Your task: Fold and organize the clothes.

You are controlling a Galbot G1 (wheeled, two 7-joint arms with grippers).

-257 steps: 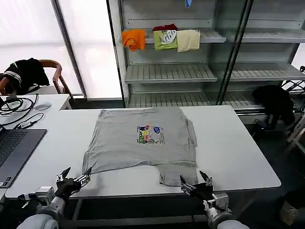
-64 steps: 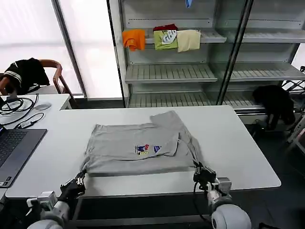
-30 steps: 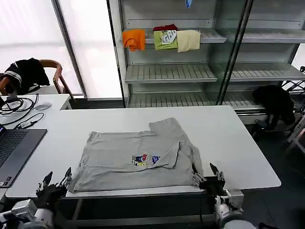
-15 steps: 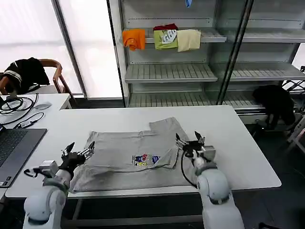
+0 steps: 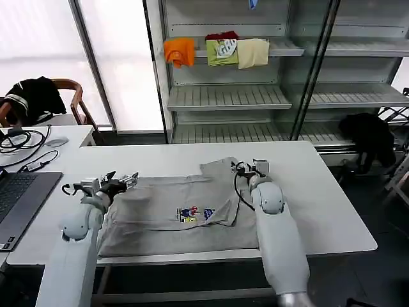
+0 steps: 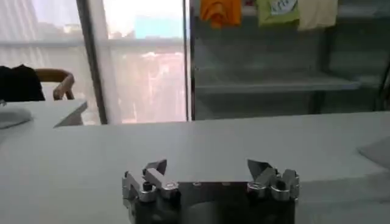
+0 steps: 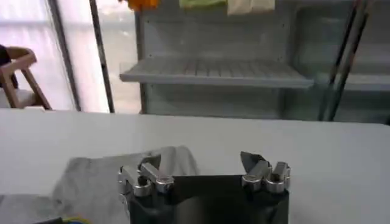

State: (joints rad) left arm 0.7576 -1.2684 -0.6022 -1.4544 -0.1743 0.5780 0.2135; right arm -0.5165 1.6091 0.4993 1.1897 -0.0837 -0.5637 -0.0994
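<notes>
1. T-shirt (image 5: pixel 185 211): soft grey knit, folded into a wrinkled rectangle on the smooth white bench (image 5: pixel 319 198), print up.
2. Since half a second ago both arms have reached farther: left tool (image 5: pixel 121 181), fingers apart, at the shirt's far left corner; right tool (image 5: pixel 248 168), fingers apart, by the far sleeve.
3. Long axis runs left-right.

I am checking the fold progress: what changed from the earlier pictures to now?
The T-shirt went from spread flat to folded in half. Both arms then reached forward from the near table edge: the left pincer to its far left corner, the right pincer to its far right, both open, holding nothing. The shelf clothes and laptop stayed.
</notes>
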